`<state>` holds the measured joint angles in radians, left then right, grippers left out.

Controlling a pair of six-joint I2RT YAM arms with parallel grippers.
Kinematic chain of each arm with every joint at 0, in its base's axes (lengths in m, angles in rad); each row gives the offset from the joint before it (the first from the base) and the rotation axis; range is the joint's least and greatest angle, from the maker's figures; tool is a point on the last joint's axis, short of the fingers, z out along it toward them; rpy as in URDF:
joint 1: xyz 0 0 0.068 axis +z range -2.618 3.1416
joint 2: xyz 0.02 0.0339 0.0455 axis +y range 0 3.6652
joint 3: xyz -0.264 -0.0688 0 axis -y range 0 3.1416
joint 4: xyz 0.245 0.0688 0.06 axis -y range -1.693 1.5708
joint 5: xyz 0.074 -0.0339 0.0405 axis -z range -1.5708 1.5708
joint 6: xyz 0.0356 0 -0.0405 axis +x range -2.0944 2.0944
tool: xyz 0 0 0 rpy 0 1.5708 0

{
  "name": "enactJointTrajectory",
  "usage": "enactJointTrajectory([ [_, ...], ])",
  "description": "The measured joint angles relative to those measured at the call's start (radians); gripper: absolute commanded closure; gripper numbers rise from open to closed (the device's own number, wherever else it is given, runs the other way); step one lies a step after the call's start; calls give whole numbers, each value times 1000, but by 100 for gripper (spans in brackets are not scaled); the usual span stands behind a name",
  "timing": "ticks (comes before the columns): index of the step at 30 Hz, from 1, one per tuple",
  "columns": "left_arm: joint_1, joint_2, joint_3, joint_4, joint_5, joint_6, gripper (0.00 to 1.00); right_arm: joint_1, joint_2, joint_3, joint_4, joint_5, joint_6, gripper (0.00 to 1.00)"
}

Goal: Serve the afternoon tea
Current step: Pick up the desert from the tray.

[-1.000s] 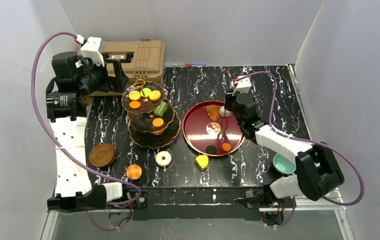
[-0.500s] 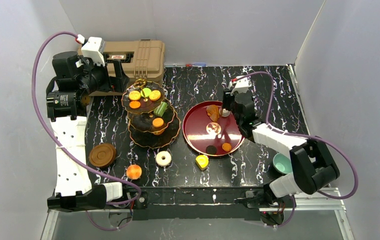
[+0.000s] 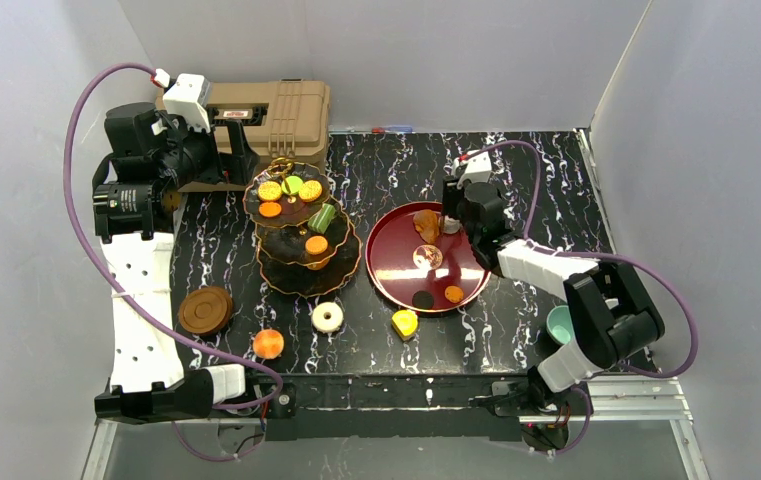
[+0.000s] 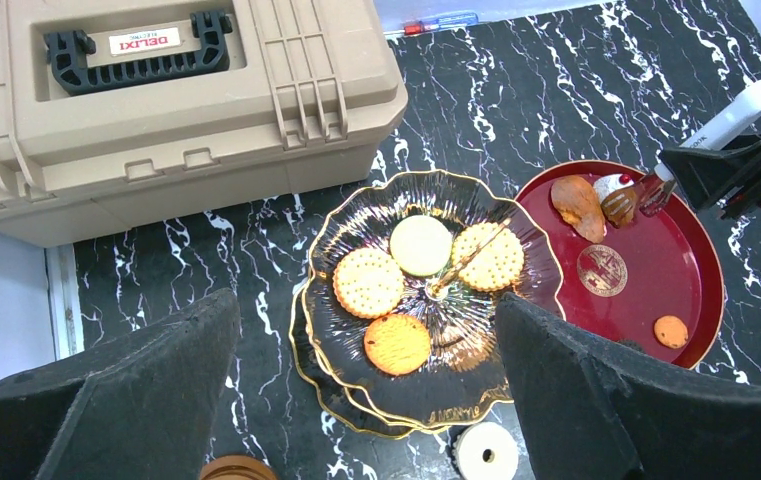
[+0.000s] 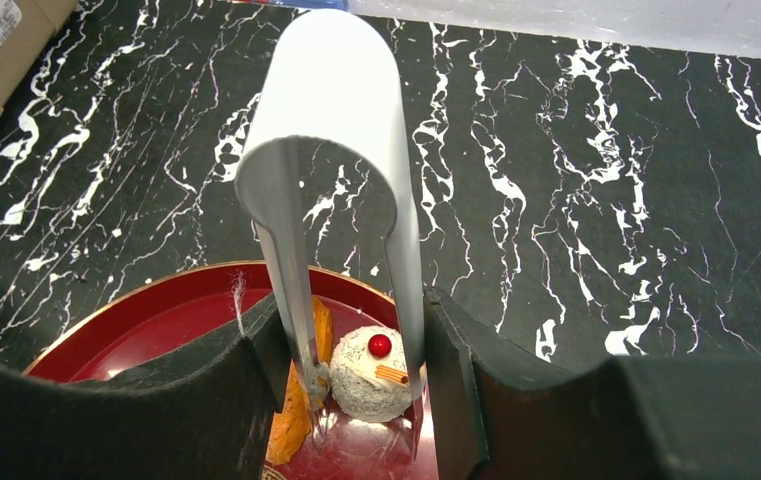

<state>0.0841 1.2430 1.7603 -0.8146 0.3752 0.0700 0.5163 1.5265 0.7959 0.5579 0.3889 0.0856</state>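
**On the red tray: tongs straddling the little cake**

At the far edge of the red tray (image 5: pixel 136 330), the right gripper (image 5: pixel 351 335) is clamped on a pair of white tongs (image 5: pixel 341 150), fingers pressing both arms. The tong tips sit either side of the cake (image 5: pixel 371 372), a small grey round one with a red ball on top. Can't tell if the tips are actually biting or just beside it. An orange piece (image 5: pixel 301 410) is touching the cake's left side.

Left gripper (image 4: pixel 366 400): fingers spread wide, holding nothing, hovering above the stand (image 4: pixel 411 180). The top tier carries four biscuits. The stand is left of the tray, and the tan case (image 4: pixel 156 130) is behind it.

Handling guesses:
- The cake looks like a light, rigid toy, so little squeeze should be needed.
- Its round flank could let the smooth tong tips slide off. Grip low on the sides, across the widest part, not on the topping.
- The tongs flex, so the grip will be soft. Lift slowly.
- The orange piece may get dragged along with it.

Also on the table, near side: a donut (image 3: pixel 327 317), a yellow cake (image 3: pixel 405 323), and saucers (image 3: pixel 205 310) to the left.
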Motion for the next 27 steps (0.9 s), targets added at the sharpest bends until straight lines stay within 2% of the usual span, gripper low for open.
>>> enactJointTrajectory([
  [8, 0, 0, -6, 6, 3, 0, 2, -6, 14, 2, 9, -23, -17, 60],
  [18, 0, 0, -12, 6, 4, 0, 2, -6, -54, 14, -11, -79, -62, 68],
  [21, 0, 0, -12, 6, 4, 0, 2, -5, -106, 15, -26, -105, -63, 67],
  [25, 0, 0, -12, 6, 4, 0, 2, -1, -185, 16, -51, -117, -64, 57],
  [27, 0, 0, -12, 6, 4, 0, 2, 1, -205, 20, -60, -115, -64, 56],
])
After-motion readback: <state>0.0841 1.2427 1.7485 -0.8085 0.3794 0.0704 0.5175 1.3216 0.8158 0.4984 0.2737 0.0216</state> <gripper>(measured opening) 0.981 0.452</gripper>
